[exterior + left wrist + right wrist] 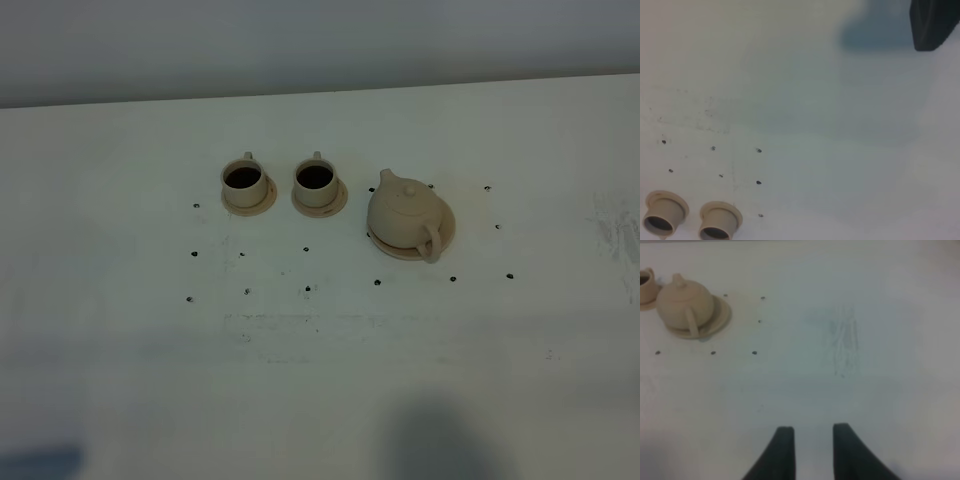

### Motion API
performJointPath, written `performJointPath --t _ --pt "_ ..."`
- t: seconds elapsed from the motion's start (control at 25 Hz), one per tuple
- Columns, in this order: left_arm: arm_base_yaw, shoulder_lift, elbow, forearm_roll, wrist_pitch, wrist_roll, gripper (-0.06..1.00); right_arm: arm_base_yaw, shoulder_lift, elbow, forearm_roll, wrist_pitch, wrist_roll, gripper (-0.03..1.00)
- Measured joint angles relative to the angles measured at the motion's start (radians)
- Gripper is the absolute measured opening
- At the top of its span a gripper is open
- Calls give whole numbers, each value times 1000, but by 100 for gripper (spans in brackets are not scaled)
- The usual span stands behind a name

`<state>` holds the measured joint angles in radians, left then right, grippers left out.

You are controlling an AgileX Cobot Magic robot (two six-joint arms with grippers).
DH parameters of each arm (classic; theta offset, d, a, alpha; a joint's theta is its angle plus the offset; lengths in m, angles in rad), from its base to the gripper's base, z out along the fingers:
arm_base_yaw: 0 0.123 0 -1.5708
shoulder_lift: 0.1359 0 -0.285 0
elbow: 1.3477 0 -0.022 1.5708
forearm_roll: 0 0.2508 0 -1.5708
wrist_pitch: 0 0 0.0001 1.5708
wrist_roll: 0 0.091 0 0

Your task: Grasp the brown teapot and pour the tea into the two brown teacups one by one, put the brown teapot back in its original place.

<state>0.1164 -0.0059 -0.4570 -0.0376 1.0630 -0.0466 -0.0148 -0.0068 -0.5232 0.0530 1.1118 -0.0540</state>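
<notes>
The right gripper shows two matte black fingers, smooth and tapering toward blunt tips. Of the left gripper only a dark, rounded-edged black block is visible, blurred, without markings.

We think this is a robot test room, like a lab, not a home. We see a plain white table with small dark dots marked on it in rows. Behind it we see only a bare grey wall.
</notes>
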Motion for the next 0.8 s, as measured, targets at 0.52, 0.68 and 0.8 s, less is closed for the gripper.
performJointPath --t 0.52,0.68,0.8 --pt "0 0 0 0 0 0 31 0 0 0 -18 0 18 18" --pt "0 0 0 0 0 0 31 0 0 0 -18 0 18 18" --pt "0 0 0 0 0 0 31 0 0 0 -18 0 18 18"
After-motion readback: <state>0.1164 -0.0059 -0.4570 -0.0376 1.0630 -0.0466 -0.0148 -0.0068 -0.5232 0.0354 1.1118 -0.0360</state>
